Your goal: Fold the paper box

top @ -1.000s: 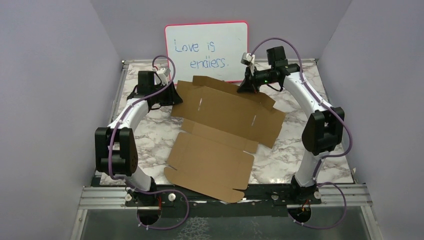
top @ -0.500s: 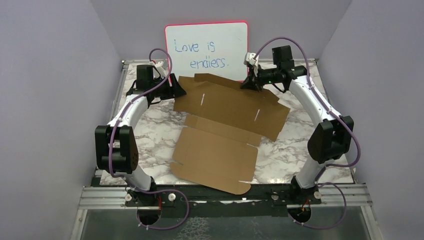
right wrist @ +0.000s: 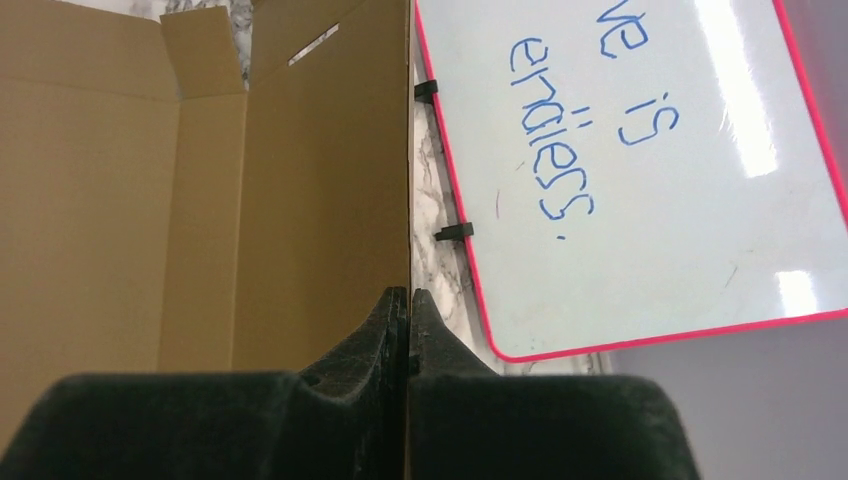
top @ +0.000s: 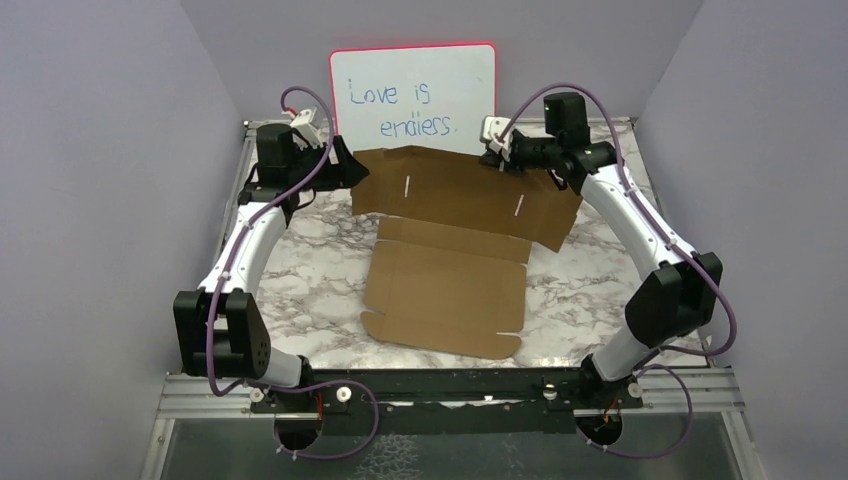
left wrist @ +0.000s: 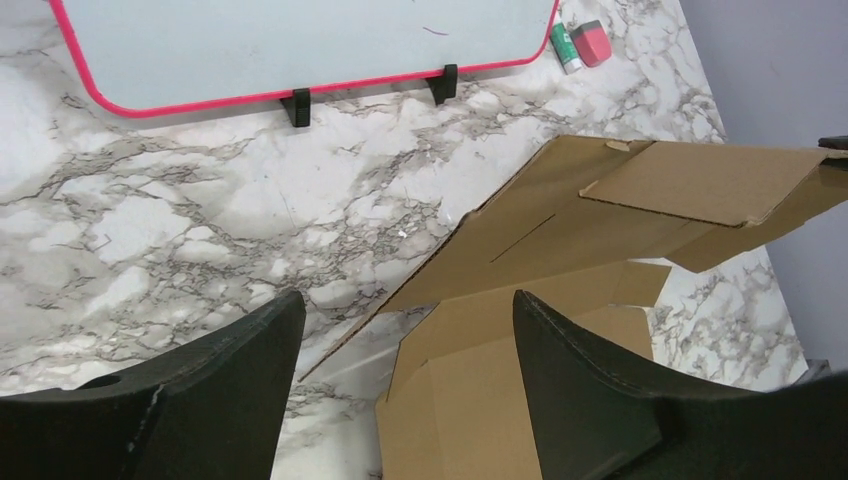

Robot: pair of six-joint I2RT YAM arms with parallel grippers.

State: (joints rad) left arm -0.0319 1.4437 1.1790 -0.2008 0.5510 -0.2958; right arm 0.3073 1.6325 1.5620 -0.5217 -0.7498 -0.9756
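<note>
The paper box (top: pixel 455 240) is a flat brown die-cut sheet in the middle of the marble table, its far half lifted off the table. My right gripper (top: pixel 500 152) is shut on the far right edge of the sheet (right wrist: pixel 300 180), which stands edge-on between its fingertips (right wrist: pixel 398 320). My left gripper (top: pixel 345 165) is open and empty, over the table beside the sheet's far left corner (left wrist: pixel 480 260); the cardboard does not touch its fingers (left wrist: pixel 570 380).
A pink-framed whiteboard (top: pixel 413 100) with blue writing stands at the back of the table, just behind both grippers, and shows in both wrist views (right wrist: pixel 640 170) (left wrist: pixel 300 40). A small green and white tube and a red eraser (left wrist: pixel 583 42) lie by it. Purple walls close in the sides.
Both arms have moved up. The right gripper has pulled the sheet's far half up, so the whole sheet has slid away from the near edge and squared up.
</note>
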